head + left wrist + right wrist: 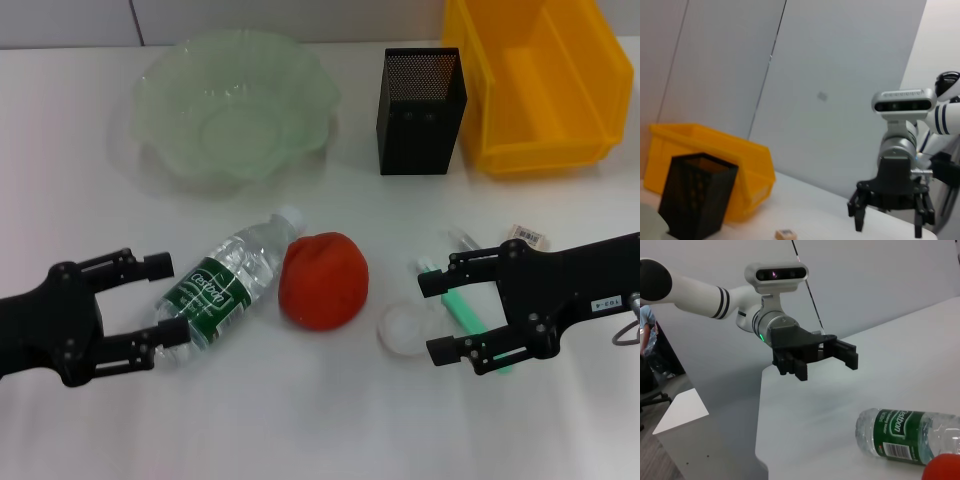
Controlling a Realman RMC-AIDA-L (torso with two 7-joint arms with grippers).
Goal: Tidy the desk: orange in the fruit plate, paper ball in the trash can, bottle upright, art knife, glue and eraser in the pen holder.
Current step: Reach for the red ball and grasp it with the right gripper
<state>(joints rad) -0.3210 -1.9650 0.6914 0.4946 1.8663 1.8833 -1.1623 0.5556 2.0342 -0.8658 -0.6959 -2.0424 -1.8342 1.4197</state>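
Note:
The bottle (228, 287) lies on its side, cap toward the fruit plate (230, 105). My left gripper (172, 298) is open at the bottle's base end, its lower fingertip touching or overlapping the base. The orange (323, 280) rests against the bottle's neck side. My right gripper (425, 316) is open above the art knife (462, 312), level with a small whitish round lump (405, 328), apparently the paper ball. The glue (460, 240) and the eraser (528, 236) lie just beyond that gripper. The pen holder (420, 97) and the trash can (540, 80) stand at the back.
In the left wrist view I see the pen holder (697, 202), the trash can (715, 160), the eraser (785, 233) and the right gripper (888, 227) farther off. The right wrist view holds the left gripper (822, 362), the bottle (905, 435) and the orange (942, 467).

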